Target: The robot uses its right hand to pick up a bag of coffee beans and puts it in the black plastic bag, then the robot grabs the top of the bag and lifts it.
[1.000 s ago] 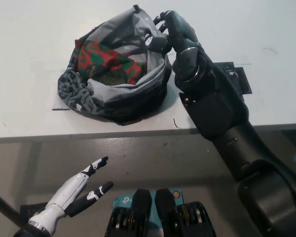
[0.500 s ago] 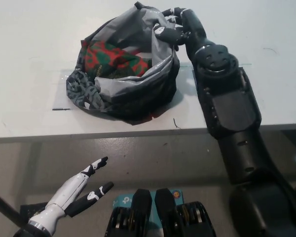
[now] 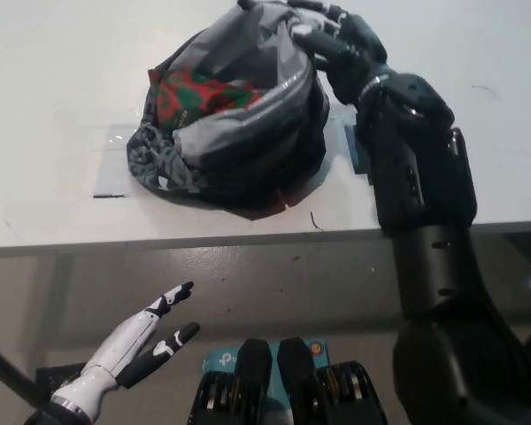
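1. The black right hand (image 3: pixel 336 42) is at the top of the picture, at the upper right rim of the crumpled black plastic bag (image 3: pixel 248 133). Its fingers (image 3: pixel 319 40) are curled over a gathered fold of the bag's glossy grey-black film and closed on it (a clenched grasp on the rim, not a flat touch).

2. The black right arm (image 3: pixel 420 177) runs from the lower right up across the edge of the white table (image 3: pixel 53 106) to that hand, its forearm lying just beside the bag's right flank.

3. The bag sits on the table near the front edge, its mouth open toward the upper left. The side held by the hand is drawn up higher than the slumped left side, where patterned folds bunch low against the tabletop.

4. The red and green bag of coffee beans (image 3: pixel 195 93) lies inside the black bag, showing through the open mouth at the left half; its lower part is hidden by the bag's folded wall.

5. The white left hand (image 3: pixel 133 350) rests low at the lower left, below the table's edge and well apart from the bag. Its fingers are spread and extended, holding nothing.

6. A short dark line (image 3: pixel 109 196) marks the tabletop left of the bag.
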